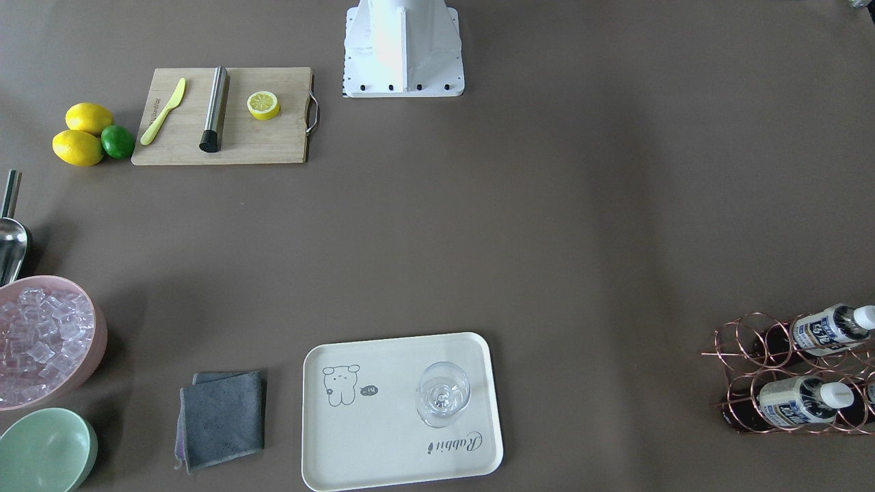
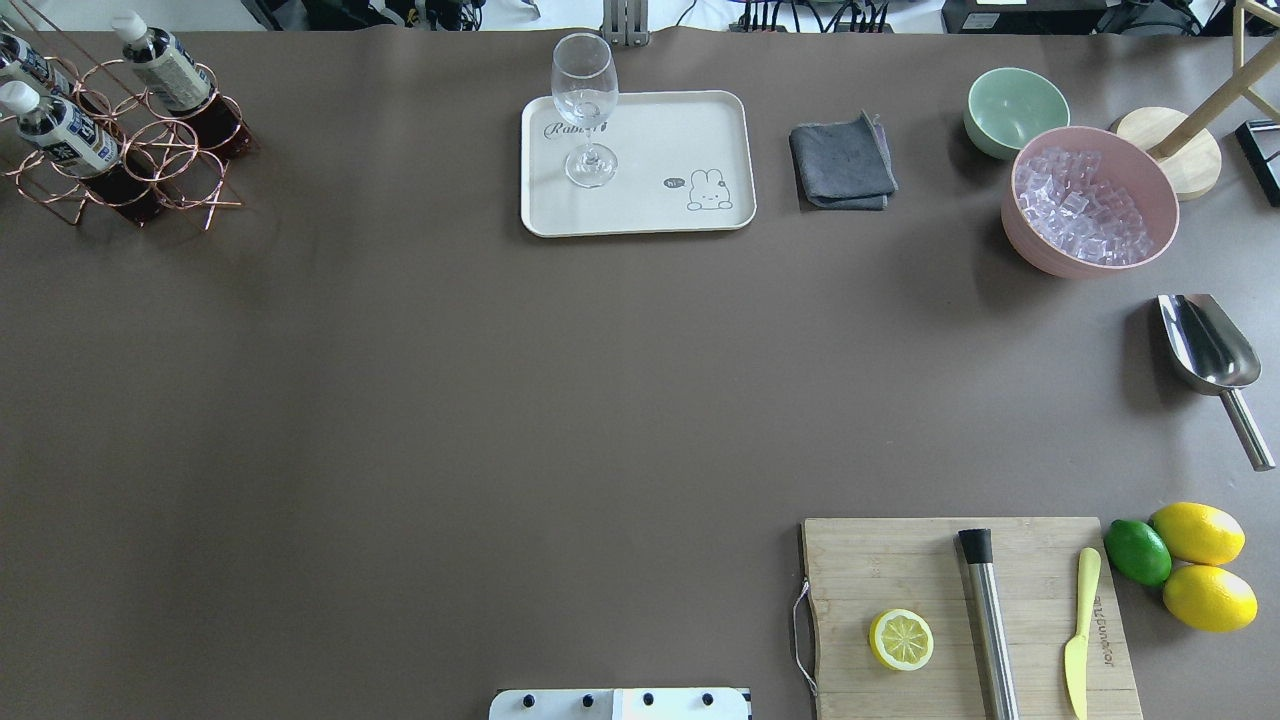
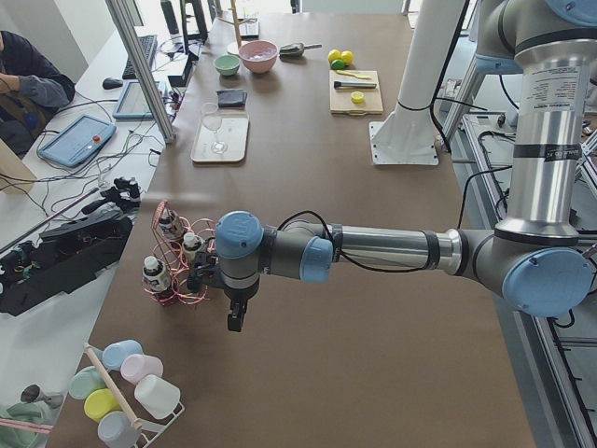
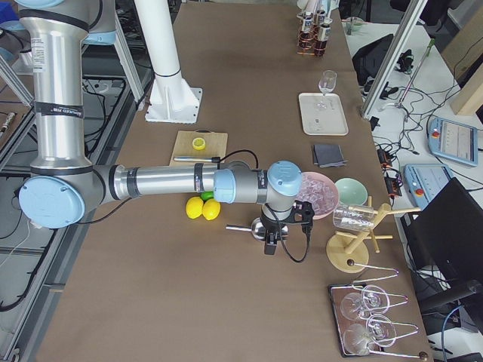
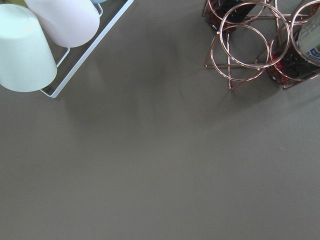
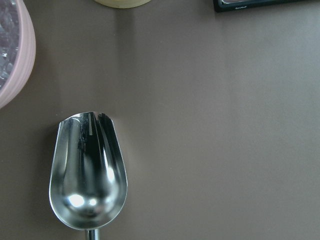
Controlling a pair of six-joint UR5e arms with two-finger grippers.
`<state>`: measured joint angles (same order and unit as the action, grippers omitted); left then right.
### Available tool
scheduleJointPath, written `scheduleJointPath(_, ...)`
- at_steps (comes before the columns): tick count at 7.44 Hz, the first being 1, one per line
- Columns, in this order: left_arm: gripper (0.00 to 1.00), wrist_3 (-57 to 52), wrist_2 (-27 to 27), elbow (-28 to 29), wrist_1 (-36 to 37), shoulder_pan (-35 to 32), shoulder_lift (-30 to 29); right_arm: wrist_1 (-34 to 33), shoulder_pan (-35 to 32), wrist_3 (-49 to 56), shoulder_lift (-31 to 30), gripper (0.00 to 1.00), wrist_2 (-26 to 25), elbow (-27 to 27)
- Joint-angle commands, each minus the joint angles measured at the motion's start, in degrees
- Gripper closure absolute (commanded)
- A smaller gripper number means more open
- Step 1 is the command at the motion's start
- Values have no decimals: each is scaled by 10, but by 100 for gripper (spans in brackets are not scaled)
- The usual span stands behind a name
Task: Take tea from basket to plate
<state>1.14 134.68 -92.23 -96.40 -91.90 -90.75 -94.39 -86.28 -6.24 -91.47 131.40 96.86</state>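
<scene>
At the bench's left end, three small clear bottles of reddish-brown tea [image 2: 60, 133] lie in the rose-gold wire-ring basket [image 2: 130, 152]. The cream rectangular plate [image 2: 660, 140] bears a clear stemmed glass [image 2: 585, 100]. The left pincer [image 3: 233, 322] hangs near the basket, the right pincer [image 4: 269, 247] above a steel scoop [image 2: 1205, 345]; how far either is open cannot be told.

The left gripper [image 3: 233, 323] and right gripper [image 4: 269, 248] show dark in the side views; how their jaws stand cannot be told. Near the left jaws, the rose-gold ring-wire basket [image 1: 730, 353] is cut by the picture's edge, its third white-labelled tea bottle [image 1: 871, 394] a mere sliver.
</scene>
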Motion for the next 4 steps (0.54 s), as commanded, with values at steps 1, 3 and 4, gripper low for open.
scheduleJointPath(1,2,-7,-1,-4,-4,-2,-12,0,-1,0,0,0,0,0)
scheduleJointPath(3,1,-78,-1,9,12,-15,-36,0,-3,0,0,0,0,0)
scheduleJointPath(4,1,-123,0,-6,14,-16,-38,0,-5,0,0,0,0,0)
